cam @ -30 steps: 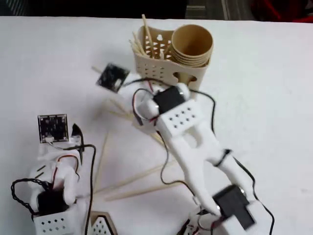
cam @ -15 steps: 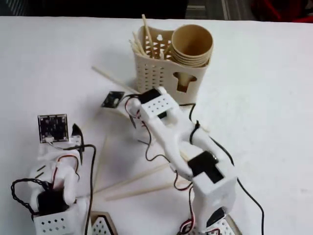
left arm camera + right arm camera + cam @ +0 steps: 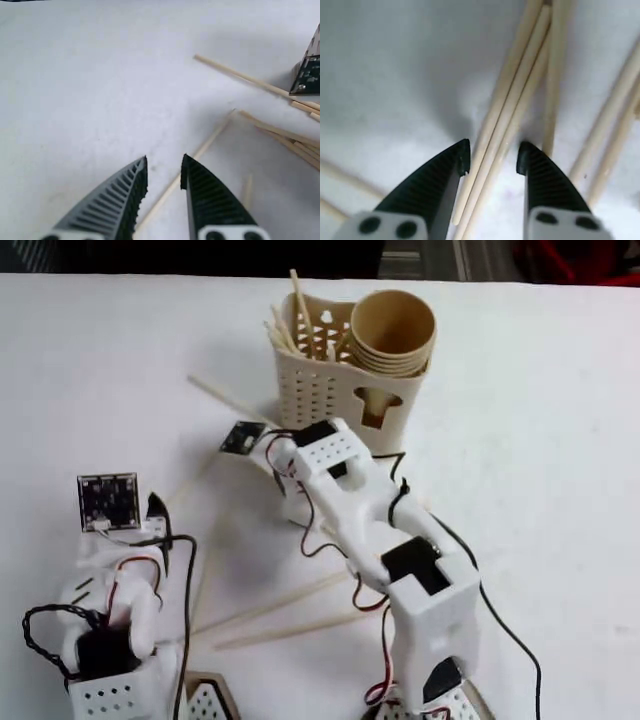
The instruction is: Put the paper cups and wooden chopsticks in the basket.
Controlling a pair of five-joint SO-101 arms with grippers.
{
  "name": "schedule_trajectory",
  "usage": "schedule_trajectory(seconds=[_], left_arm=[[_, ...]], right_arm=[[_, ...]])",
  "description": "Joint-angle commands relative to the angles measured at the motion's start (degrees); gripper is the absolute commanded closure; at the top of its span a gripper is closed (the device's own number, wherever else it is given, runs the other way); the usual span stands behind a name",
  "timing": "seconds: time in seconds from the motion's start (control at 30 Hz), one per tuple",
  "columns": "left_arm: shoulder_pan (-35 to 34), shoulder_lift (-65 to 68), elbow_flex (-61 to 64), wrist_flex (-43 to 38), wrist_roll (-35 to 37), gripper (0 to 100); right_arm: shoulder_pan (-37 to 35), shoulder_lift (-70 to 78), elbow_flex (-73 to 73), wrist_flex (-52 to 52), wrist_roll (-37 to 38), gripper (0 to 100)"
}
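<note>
Found paper cups [image 3: 393,332] in basket [image 3: 320,390]; saw chopsticks [image 3: 268,606] loose toward near edge of desk [image 3: 560,460]. Noted right pincer [image 3: 492,157] apart astride some; left pincer [image 3: 164,172] apart.

White basket [image 3: 320,392] holding stacked paper cups [image 3: 393,332], loose chopsticks [image 3: 270,605] on table [image 3: 540,490], right arm [image 3: 370,515] beside basket

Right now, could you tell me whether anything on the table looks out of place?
Yes: several wooden chopsticks lie scattered at crossing angles on the table, outside the basket. Those in the basket lean unevenly beside the stacked paper cups.
</note>
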Motion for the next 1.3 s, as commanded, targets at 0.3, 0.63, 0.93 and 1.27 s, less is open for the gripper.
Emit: schedule_trajectory(seconds=[0.3,0.63,0.93,1.27], left_arm=[[-0.40,-0.75,-0.26,-0.97,-0.70,87],[-0.40,-0.75,-0.26,-0.97,-0.70,87],[-0.40,-0.75,-0.26,-0.97,-0.70,87],[-0.40,-0.75,-0.26,-0.97,-0.70,87]], right_arm=[[-0.22,5.93,-8.88,7.96,3.08,97.9],[-0.40,-5.67,-8.70,14.20,2.81,97.9],[-0.40,-12.88,-9.14,16.48,2.81,97.9],[-5.23,-35.38,-10.37,15.69,-0.18,97.9]])
